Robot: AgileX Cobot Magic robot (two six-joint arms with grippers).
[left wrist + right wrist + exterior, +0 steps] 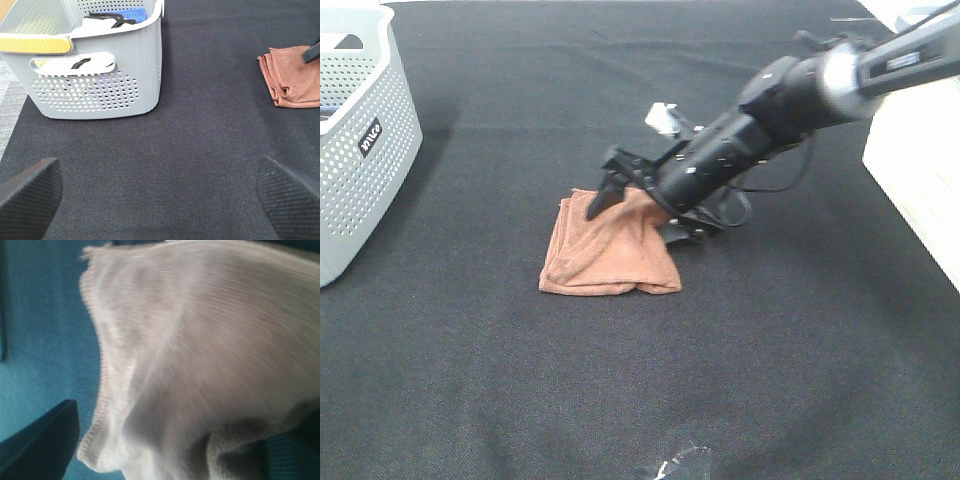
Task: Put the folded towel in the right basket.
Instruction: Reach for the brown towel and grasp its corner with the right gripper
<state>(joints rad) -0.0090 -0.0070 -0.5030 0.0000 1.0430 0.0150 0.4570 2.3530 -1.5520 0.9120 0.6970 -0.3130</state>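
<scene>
The folded brown towel [610,250] lies flat on the dark cloth in the middle of the exterior view. It also shows at the edge of the left wrist view [292,80] and fills the right wrist view [200,350]. My right gripper [640,218] reaches in from the right and is open, with its jaws astride the towel's far right corner, one finger [603,197] on top of the towel. The corner is bunched up between the jaws. My left gripper [160,200] is open and empty, low over the cloth, well apart from the towel.
A grey perforated basket [365,130] stands at the left and holds dark and blue items [115,17]. A white object [920,170] lies along the right edge. A small white thing [663,118] lies behind the right arm.
</scene>
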